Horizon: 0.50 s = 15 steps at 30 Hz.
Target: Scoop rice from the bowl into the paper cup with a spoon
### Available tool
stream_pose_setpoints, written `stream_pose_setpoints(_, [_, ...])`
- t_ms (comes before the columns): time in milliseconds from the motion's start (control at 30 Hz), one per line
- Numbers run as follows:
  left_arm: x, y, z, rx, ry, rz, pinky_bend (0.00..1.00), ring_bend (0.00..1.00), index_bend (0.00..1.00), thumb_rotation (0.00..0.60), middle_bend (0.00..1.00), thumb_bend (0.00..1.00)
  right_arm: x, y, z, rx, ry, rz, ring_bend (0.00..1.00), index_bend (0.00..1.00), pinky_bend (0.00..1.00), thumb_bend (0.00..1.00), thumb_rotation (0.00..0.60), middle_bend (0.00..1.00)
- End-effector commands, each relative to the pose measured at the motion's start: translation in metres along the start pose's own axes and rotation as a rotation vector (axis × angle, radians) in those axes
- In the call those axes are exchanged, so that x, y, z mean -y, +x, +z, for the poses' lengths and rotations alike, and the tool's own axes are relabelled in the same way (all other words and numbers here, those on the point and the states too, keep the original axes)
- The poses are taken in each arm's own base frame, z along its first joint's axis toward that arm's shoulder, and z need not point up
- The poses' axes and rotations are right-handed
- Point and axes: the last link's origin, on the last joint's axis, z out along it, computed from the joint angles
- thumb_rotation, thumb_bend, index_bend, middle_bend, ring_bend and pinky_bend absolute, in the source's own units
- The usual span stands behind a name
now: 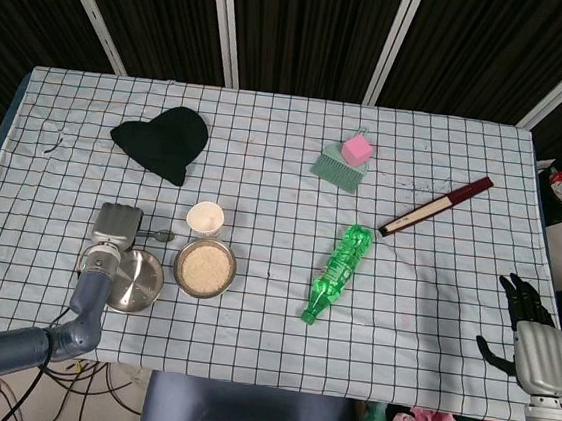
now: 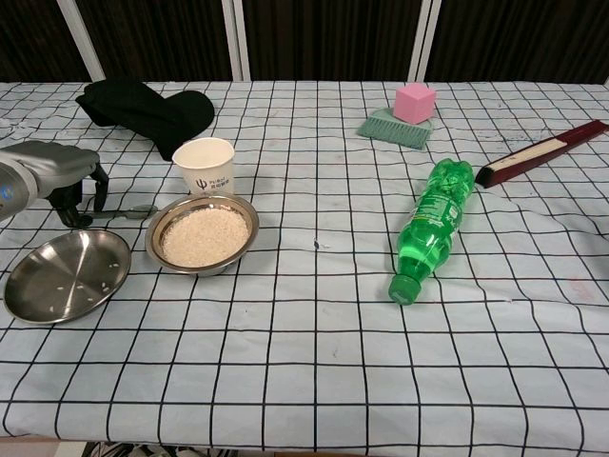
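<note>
A steel bowl of rice (image 1: pixel 205 268) (image 2: pixel 203 234) stands near the front left, with a white paper cup (image 1: pixel 205 219) (image 2: pixel 204 166) upright just behind it. The spoon (image 1: pixel 161 234) (image 2: pixel 133 212) lies flat on the cloth, left of the cup. Its handle runs under my left hand (image 1: pixel 116 224) (image 2: pixel 59 176), whose fingers (image 2: pixel 74 203) curl down around the handle's end. My right hand (image 1: pixel 529 322) hovers at the table's right front edge, fingers apart and holding nothing.
An empty steel plate (image 1: pixel 133 280) (image 2: pixel 67 275) with a few rice grains lies left of the bowl. A green bottle (image 1: pixel 338 272) (image 2: pixel 430 227) lies mid-table. Further back are a black hat (image 1: pixel 165 141), a green brush with a pink block on it and a folded fan (image 1: pixel 435 207).
</note>
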Motion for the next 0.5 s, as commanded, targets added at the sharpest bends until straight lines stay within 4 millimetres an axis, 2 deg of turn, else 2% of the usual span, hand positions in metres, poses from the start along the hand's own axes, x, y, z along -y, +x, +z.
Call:
stream_pose_setpoints(33, [0.0001, -0.0001, 0.0000, 0.001, 0.000, 0.001, 1.00, 1.00, 0.52, 0.600, 1.00, 0.38, -0.0001, 0.0000, 0.0000, 0.000, 0.000, 0.001, 0.00, 0.00, 0.19, 0.23, 0.600, 0.00])
stream_pose_setpoints(500, [0.0034, -0.0004, 0.0013, 0.001, 0.010, 0.005, 1.00, 1.00, 0.52, 0.600, 1.00, 0.38, -0.0002, 0.0002, -0.0001, 0.000, 0.000, 0.001, 0.00, 0.00, 0.19, 0.23, 0.600, 0.00])
